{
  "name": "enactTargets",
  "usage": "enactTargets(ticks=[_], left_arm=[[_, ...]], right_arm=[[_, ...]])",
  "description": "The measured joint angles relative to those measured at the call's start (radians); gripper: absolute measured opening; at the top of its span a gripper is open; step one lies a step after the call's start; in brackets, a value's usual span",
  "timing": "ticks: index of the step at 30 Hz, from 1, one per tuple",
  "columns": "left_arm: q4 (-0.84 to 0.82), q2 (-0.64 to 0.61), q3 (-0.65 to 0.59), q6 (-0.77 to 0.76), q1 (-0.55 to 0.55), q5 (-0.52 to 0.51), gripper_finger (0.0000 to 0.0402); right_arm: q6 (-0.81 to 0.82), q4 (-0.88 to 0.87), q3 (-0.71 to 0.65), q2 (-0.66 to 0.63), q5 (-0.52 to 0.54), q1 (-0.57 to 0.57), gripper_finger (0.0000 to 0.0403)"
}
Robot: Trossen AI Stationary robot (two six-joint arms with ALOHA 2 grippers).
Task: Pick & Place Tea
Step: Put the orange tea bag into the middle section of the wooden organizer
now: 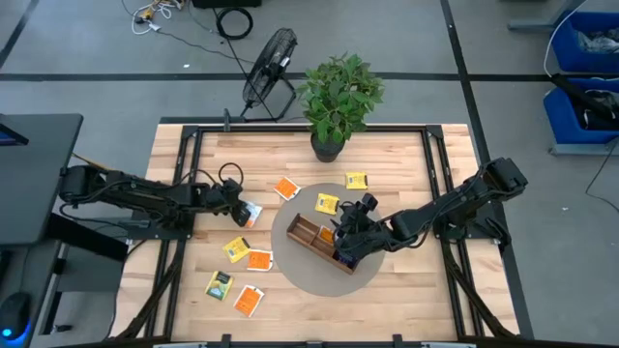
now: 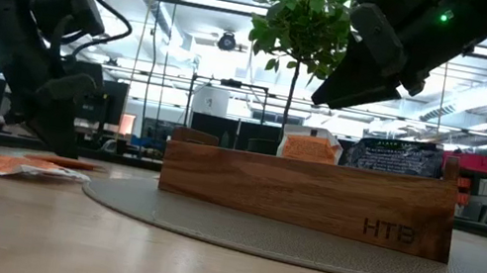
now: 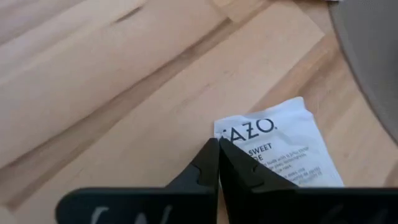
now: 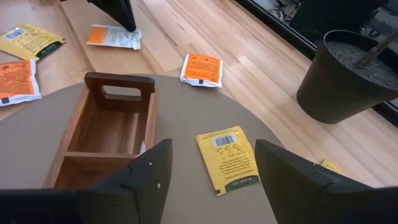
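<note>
Two arms reaching inward, left claw (image 1: 244, 210) clenched on sachet (image 1: 251, 215), right claw (image 1: 350, 235) released above tray (image 1: 308, 235)

wooden table (image 1: 406, 290), round grey mat (image 1: 300, 274), scattered tea sachets (image 1: 259, 259), potted plant (image 1: 338, 101)

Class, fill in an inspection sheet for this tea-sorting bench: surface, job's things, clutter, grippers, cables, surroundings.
Surface: wooden table with a round grey mat.
Job's things: tea sachets scattered on the table; a yellow sachet on the mat; wooden tray on the mat, some sachets standing in it.
Clutter: potted plant.
Grippers: left gripper shut, on a white-backed sachet; right gripper open, above the tray.
Cables: cable looped at the left arm; more on the floor.
Surroundings: fan, blue bins.
</note>
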Motion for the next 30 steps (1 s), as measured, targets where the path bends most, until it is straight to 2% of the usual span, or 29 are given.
enactTargets(ticks=[21, 30], left_arm=[[0.07, -0.003, 0.028, 0.052, -0.001, 0.006, 0.0002], [0.142, -0.004, 0.029, 0.051, -0.039, -0.005, 0.0001]], right_arm=[[0.0, -0.006, 0.0, 0.0, 0.0, 0.0, 0.0237], [-0.017, 0.009, 0.0, 0.0, -0.008, -0.007, 0.0237]])
